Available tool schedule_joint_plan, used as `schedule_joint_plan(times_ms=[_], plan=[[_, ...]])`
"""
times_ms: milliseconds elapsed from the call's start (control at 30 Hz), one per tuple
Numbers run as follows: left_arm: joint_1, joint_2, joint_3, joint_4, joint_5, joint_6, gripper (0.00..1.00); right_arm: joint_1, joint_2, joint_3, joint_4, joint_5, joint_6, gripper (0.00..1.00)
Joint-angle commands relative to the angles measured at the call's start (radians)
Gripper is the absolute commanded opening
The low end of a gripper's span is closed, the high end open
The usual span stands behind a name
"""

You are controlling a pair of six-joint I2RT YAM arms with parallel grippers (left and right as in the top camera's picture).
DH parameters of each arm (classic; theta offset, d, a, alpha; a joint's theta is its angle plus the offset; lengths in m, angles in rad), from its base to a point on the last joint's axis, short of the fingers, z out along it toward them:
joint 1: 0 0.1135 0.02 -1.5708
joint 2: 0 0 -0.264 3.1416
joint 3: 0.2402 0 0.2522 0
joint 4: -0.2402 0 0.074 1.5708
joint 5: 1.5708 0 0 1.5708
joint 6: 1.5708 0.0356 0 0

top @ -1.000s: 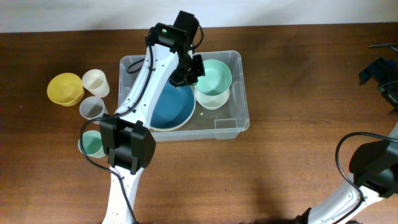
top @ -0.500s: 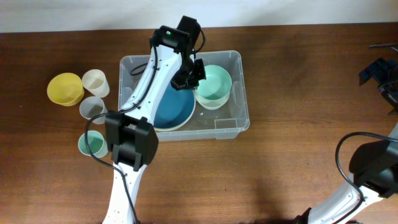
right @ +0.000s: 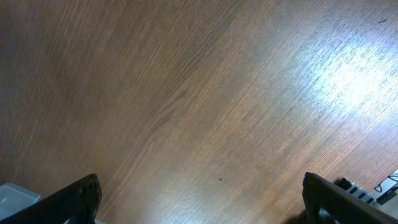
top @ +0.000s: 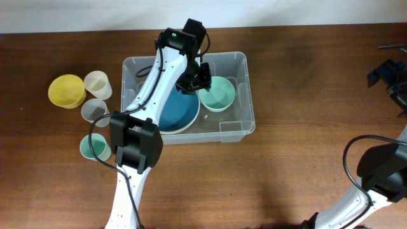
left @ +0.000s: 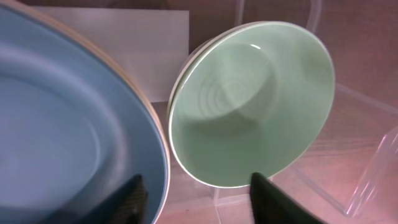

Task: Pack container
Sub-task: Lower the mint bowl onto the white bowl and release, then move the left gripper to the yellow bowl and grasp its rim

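Note:
The clear container [top: 248, 102] stands at the table's middle. Inside it a blue plate [top: 175, 111] fills the left half and a pale green bowl [top: 218, 92] sits in the right half. My left gripper [top: 194, 80] hangs over the spot where plate and bowl meet. In the left wrist view the plate [left: 62, 124] and the bowl [left: 249, 106] lie just beyond my left gripper [left: 199, 200], which is open with the plate's rim, the bowl's near edge and the bin's floor between its fingers. My right gripper [right: 205, 202] is open over bare wood, far to the right [top: 388, 76].
Left of the bin stand a yellow bowl [top: 67, 91], a cream cup [top: 98, 84], a grey cup [top: 94, 110] and a teal cup [top: 95, 147]. A corner of the bin [right: 12, 196] shows in the right wrist view.
My left gripper has opened and let go of the green bowl, which now sits lower in the container. The right arm has not moved.

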Motion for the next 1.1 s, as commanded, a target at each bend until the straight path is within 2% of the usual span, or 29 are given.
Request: schedule_joint_plan(times_ms=[0,133,267,367,433,533,733,833,933,1067], plan=[[-0.001,0.001,0.005,0.026,0.019,0.073,0.61,-0.003,0.000,-0.001,-0.002,-0.002,-0.003,0.99],[0.027,0.001,0.094,0.013,0.018,0.111,0.67,-0.003,0.000,-0.001,-0.002,-0.002,-0.003,0.99],[0.090,0.001,0.308,-0.086,-0.053,0.126,0.74,-0.003,0.000,-0.001,-0.002,-0.002,-0.003,0.99],[0.171,0.001,0.510,-0.206,-0.154,0.124,0.86,-0.003,0.000,-0.001,-0.002,-0.002,-0.003,0.99],[0.234,0.001,0.628,-0.271,-0.190,0.121,0.99,-0.003,0.000,-0.001,-0.002,-0.002,-0.003,0.99],[0.361,-0.013,0.738,-0.275,-0.177,0.104,0.99,-0.003,0.000,-0.001,-0.002,-0.002,-0.003,0.99],[0.621,-0.038,0.720,-0.275,-0.179,0.010,0.99,-0.003,0.000,-0.001,-0.002,-0.002,-0.003,0.99],[0.745,-0.038,0.653,-0.275,-0.179,-0.060,0.99,-0.003,0.000,-0.001,-0.002,-0.002,-0.003,0.99],[0.831,-0.038,0.567,-0.275,-0.177,-0.098,0.99,-0.003,0.000,-0.001,-0.002,-0.002,-0.003,0.99],[0.893,-0.038,0.422,-0.272,-0.185,-0.090,0.99,-0.003,0.000,0.000,-0.002,-0.002,-0.003,0.99]])
